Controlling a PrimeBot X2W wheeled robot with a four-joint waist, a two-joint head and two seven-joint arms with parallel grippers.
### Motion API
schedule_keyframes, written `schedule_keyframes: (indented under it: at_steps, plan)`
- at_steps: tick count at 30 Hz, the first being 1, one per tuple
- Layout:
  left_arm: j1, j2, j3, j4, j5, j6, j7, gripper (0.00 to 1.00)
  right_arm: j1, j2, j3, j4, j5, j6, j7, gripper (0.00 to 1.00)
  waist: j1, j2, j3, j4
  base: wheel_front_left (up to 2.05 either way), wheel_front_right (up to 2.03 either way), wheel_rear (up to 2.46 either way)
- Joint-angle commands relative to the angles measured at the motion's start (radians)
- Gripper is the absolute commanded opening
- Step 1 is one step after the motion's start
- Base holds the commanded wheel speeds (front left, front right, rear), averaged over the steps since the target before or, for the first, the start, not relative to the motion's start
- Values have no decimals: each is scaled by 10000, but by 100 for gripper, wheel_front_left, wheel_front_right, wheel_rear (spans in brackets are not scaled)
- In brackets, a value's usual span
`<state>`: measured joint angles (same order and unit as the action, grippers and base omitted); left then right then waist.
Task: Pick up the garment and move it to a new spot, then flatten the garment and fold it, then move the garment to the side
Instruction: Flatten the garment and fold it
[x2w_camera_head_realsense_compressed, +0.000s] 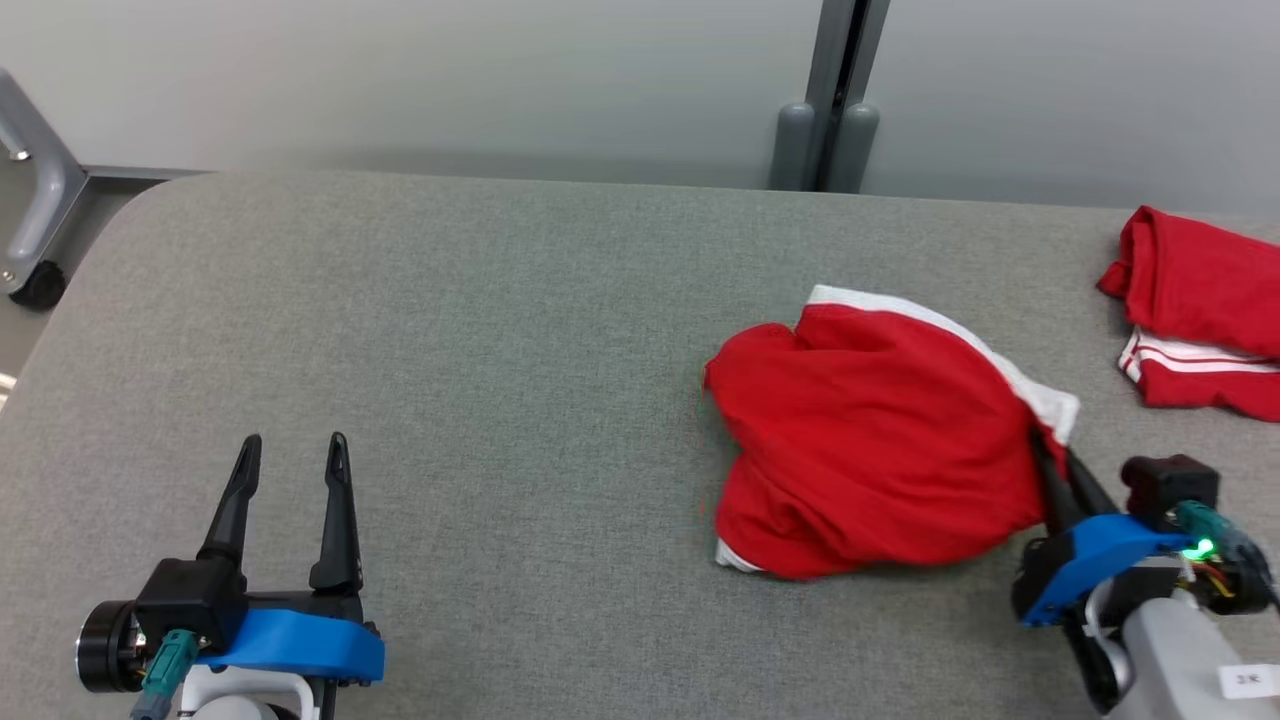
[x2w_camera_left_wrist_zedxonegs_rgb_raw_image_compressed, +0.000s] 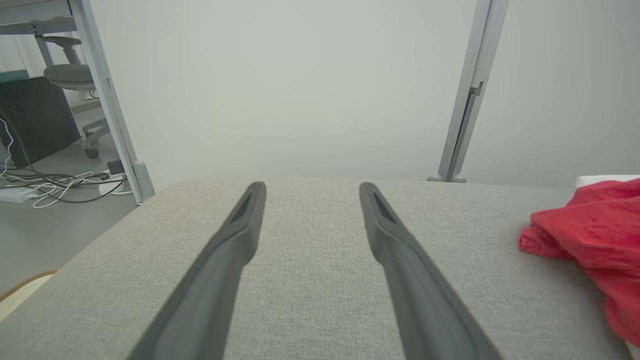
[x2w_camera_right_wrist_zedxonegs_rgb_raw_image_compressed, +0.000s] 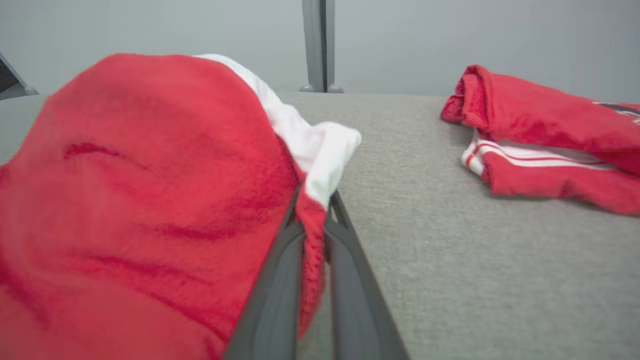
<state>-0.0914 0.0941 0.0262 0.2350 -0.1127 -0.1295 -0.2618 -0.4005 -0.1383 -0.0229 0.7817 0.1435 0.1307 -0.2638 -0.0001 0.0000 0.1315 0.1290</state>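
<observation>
The garment (x2w_camera_head_realsense_compressed: 870, 440) is a crumpled red piece with a white band, lying right of the middle of the grey table (x2w_camera_head_realsense_compressed: 480, 330). My right gripper (x2w_camera_head_realsense_compressed: 1052, 448) is shut on the garment's right edge, just below the white band. In the right wrist view the two fingers pinch a red fold of the garment (x2w_camera_right_wrist_zedxonegs_rgb_raw_image_compressed: 150, 200) at the gripper (x2w_camera_right_wrist_zedxonegs_rgb_raw_image_compressed: 312, 205). My left gripper (x2w_camera_head_realsense_compressed: 293, 445) stands open over bare table at the lower left, nothing between its fingers. The left wrist view shows the left gripper (x2w_camera_left_wrist_zedxonegs_rgb_raw_image_compressed: 310, 187) open and the garment (x2w_camera_left_wrist_zedxonegs_rgb_raw_image_compressed: 590, 240) far to its right.
A second red garment with white stripes (x2w_camera_head_realsense_compressed: 1200, 310) lies folded at the table's far right edge. A grey post (x2w_camera_head_realsense_compressed: 830, 100) stands behind the table against the wall. Off the table's left end are a metal frame (x2w_camera_head_realsense_compressed: 35, 190), a chair and floor cables (x2w_camera_left_wrist_zedxonegs_rgb_raw_image_compressed: 60, 180).
</observation>
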Motion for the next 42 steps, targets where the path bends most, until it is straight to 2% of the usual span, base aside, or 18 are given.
schedule_keyframes:
  at_steps: [1,10,15,22,30,34,42]
  plan:
    - [54,33,27,-3,34,-13,-41,100,139,-189,-111,-91,18,1,-6,0,1,0,-152,-159,0,0,0]
    - [263,0,4,-116,38,-15,-41,100,455,-1725,-1334,-1321,-146,1,-7,0,1,0,-402,-494,0,0,0]
    - [314,-25,11,-136,-3,-16,-41,100,467,-1622,-1254,-2180,-32,1,-7,0,1,0,-493,-547,0,0,0]
    - [339,-104,-66,-139,-21,-16,-41,100,491,-460,536,-3222,73,1,-6,0,1,0,-543,-493,0,0,0]
    - [57,-178,-256,-145,-112,-17,-41,100,-404,626,2767,-2992,639,1,-7,0,1,0,-342,97,0,0,0]
    - [-49,-236,-357,-2,-199,-17,-41,100,-948,845,3724,-2593,1045,1,-6,0,1,0,-219,516,0,0,0]
    - [-288,-314,-637,249,-328,-17,-41,100,-1905,859,6487,-2105,3233,1,-6,0,1,0,-8,1220,0,0,0]
